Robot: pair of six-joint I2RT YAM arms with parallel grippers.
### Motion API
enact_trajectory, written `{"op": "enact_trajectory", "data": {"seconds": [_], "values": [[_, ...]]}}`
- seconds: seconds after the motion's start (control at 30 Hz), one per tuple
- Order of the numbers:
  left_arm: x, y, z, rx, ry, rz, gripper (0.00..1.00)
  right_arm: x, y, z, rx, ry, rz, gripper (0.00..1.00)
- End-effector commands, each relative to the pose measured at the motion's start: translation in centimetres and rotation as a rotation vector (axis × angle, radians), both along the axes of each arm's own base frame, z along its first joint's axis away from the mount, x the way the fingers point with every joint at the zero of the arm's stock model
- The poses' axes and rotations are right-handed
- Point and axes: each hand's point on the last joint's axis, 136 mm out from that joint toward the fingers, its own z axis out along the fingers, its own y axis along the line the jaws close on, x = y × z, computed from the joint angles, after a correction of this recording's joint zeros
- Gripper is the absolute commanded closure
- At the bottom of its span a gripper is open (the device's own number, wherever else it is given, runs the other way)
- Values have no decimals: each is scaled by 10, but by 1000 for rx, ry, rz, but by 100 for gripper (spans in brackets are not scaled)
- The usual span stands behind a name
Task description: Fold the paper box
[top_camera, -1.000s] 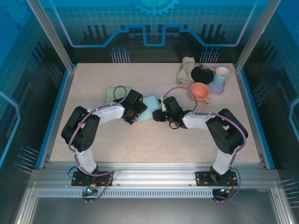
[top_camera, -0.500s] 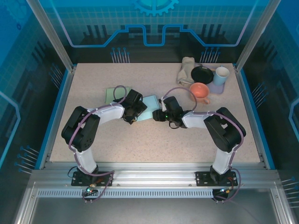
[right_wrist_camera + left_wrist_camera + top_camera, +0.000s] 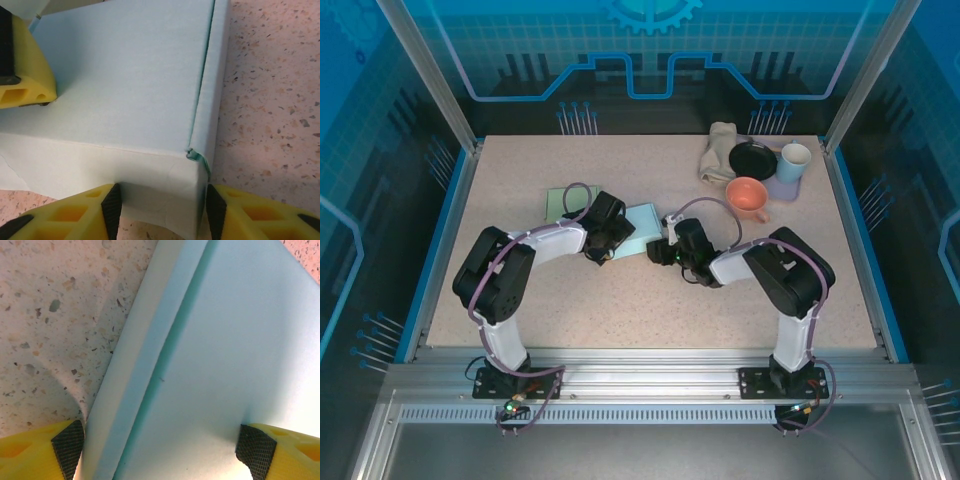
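At the far right corner of the worktop (image 3: pixel 570 300) stand an orange cup (image 3: pixel 748 196) and a pale cup (image 3: pixel 794 160). The pale one stands on a lilac mat (image 3: pixel 782 186). What is inside the cups I cannot tell. Beside them lie a black round lid (image 3: pixel 752 159) and a crumpled beige cloth (image 3: pixel 718 150). A green sheet (image 3: pixel 557 200) lies flat behind the left arm (image 3: pixel 495 275).

The left arm and the right arm (image 3: pixel 790 275) are both bent inward and held low, with their wrists close to the surface and facing one another.

The paper box (image 3: pixel 642 228), light blue, lies in the middle of the worktop between the two wrists.

The left jaws are spread wide and clamp nothing. One pad (image 3: pixel 67 446) stands beside the folded edge of the box (image 3: pixel 235 340), over the worktop. The other pad (image 3: pixel 255 452) rests on its top panel. The right wrist view shows this yellow finger (image 3: pixel 22 75) lying on the top of the box (image 3: pixel 125 75).

The right jaws stand partly apart and straddle the near corner of the box. One pad (image 3: pixel 112 205) is against the side wall, and the other (image 3: pixel 215 210) is just past the corner. Whether they pinch the corner or only lean on it, I cannot tell.
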Motion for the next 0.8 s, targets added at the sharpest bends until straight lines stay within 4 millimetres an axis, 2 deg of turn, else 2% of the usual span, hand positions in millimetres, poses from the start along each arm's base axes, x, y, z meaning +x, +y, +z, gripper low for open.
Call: {"op": "enact_trajectory", "data": {"seconds": [0.0,0.2,0.53,0.7,0.77], "values": [[-49,38,-60,158,231,7,15,-4,-19,-30,-89,23,-43,47],[-52,43,-63,163,241,11,15,-2,-28,-33,-106,8,-90,43],[-51,50,-65,170,247,30,15,-21,-15,5,-52,-2,-64,40],[-51,52,-66,177,248,36,15,-27,-6,19,-50,17,-63,46],[-50,52,-66,179,249,36,15,-25,-5,19,-43,46,-87,55]]}}
